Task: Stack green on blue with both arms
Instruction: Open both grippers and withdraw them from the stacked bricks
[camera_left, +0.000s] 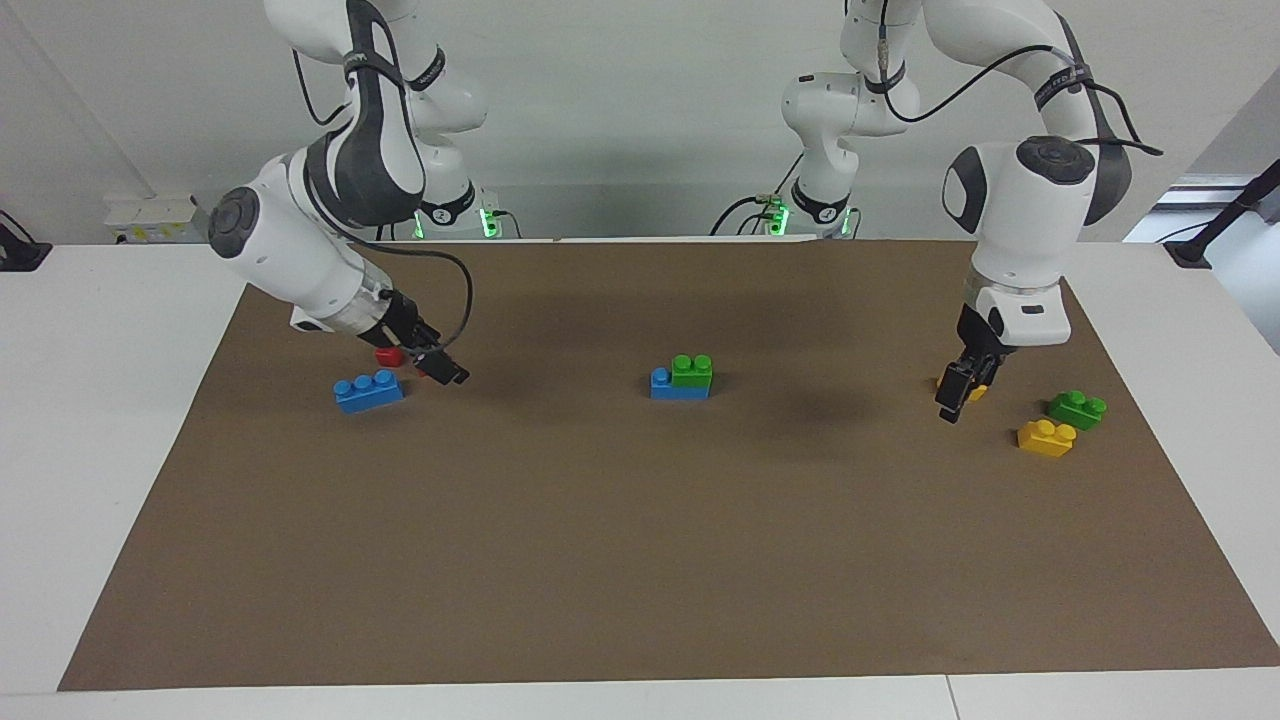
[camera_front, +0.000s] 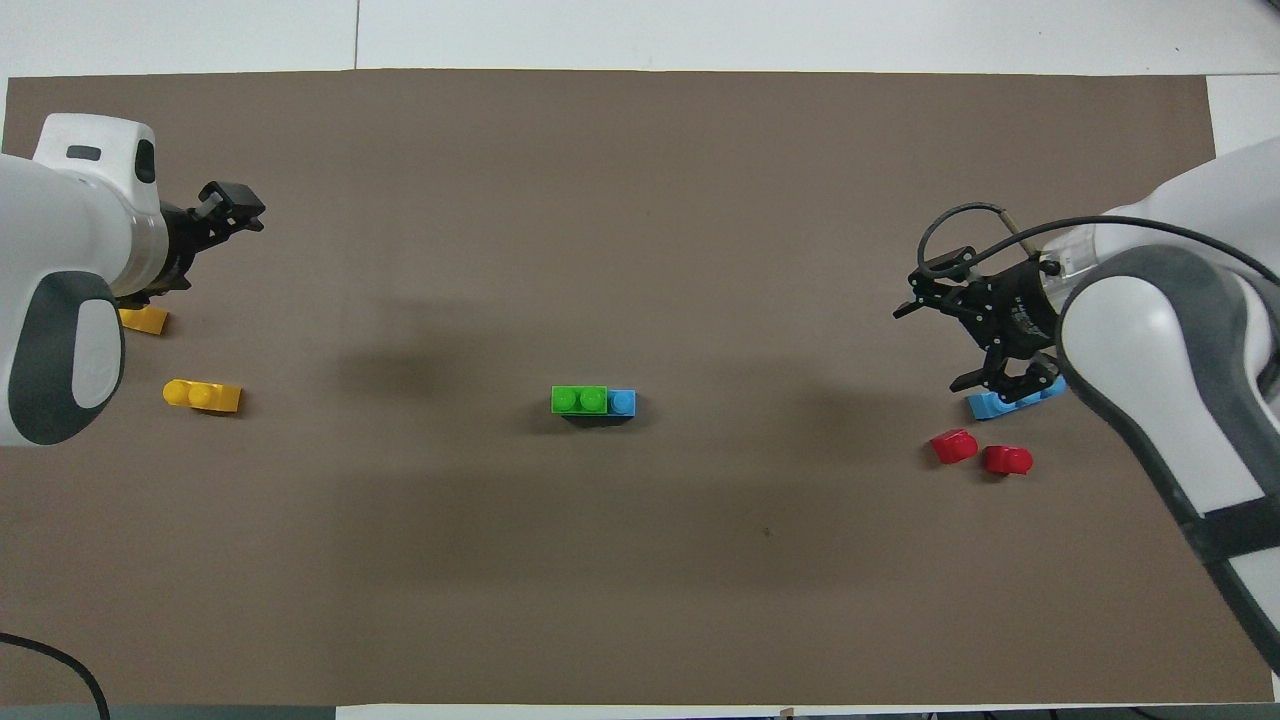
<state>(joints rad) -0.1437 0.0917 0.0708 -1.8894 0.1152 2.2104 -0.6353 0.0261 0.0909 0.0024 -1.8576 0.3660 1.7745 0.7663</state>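
Note:
At the middle of the mat a green brick (camera_left: 692, 370) (camera_front: 578, 400) sits on a blue brick (camera_left: 676, 390) (camera_front: 622, 402). One blue stud stays bare toward the right arm's end. A second blue brick (camera_left: 369, 390) (camera_front: 1012, 403) lies at the right arm's end. My right gripper (camera_left: 447, 368) (camera_front: 932, 347) hangs high beside it, open and empty. A second green brick (camera_left: 1077, 408) lies at the left arm's end; my left arm hides it in the overhead view. My left gripper (camera_left: 952, 403) (camera_front: 232, 206) hangs high near it, holding nothing.
Two red bricks (camera_front: 953, 446) (camera_front: 1007, 460) lie by the loose blue brick, nearer to the robots. One yellow brick (camera_left: 1046, 438) (camera_front: 203, 396) lies beside the loose green brick; another (camera_left: 972, 391) (camera_front: 143, 320) is partly hidden by the left gripper. The brown mat (camera_left: 640, 560) covers the table.

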